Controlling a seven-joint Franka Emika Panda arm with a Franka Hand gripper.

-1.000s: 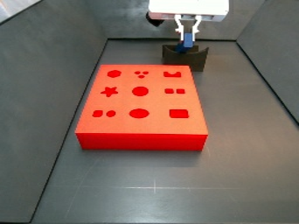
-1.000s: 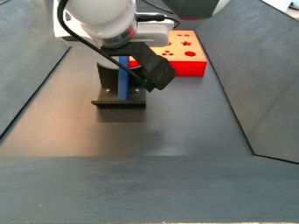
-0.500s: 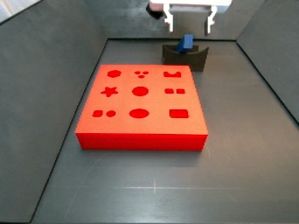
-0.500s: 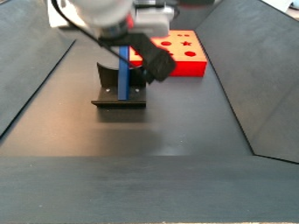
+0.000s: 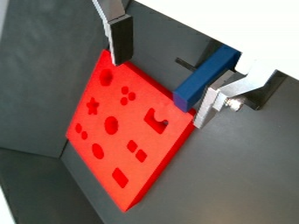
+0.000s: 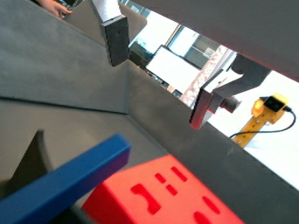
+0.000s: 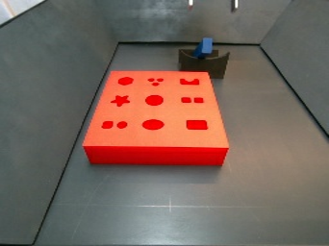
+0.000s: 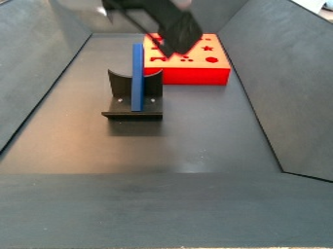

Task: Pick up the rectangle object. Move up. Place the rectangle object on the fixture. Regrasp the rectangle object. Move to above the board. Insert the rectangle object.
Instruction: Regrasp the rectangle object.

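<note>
The blue rectangle object (image 7: 205, 46) rests on the dark fixture (image 7: 206, 64) at the back of the floor, free of the gripper. In a side view it leans at a slant in the fixture (image 8: 132, 107). My gripper (image 5: 163, 70) is open and empty, raised above the fixture, with the rectangle object (image 5: 211, 74) below and between its fingers (image 5: 118, 37). Only its fingertips (image 7: 190, 3) show at the top edge of a side view. The red board (image 7: 154, 117) lies flat in the middle, with shaped cutouts on top.
Grey walls slope up around the dark floor (image 7: 270, 173) on the left, right and back. The board also shows behind the fixture in a side view (image 8: 193, 58) and in both wrist views (image 5: 117, 131) (image 6: 163, 197).
My gripper has let go of the rectangle object and risen straight up, almost out of both side views. The rectangle object stays on the fixture.
</note>
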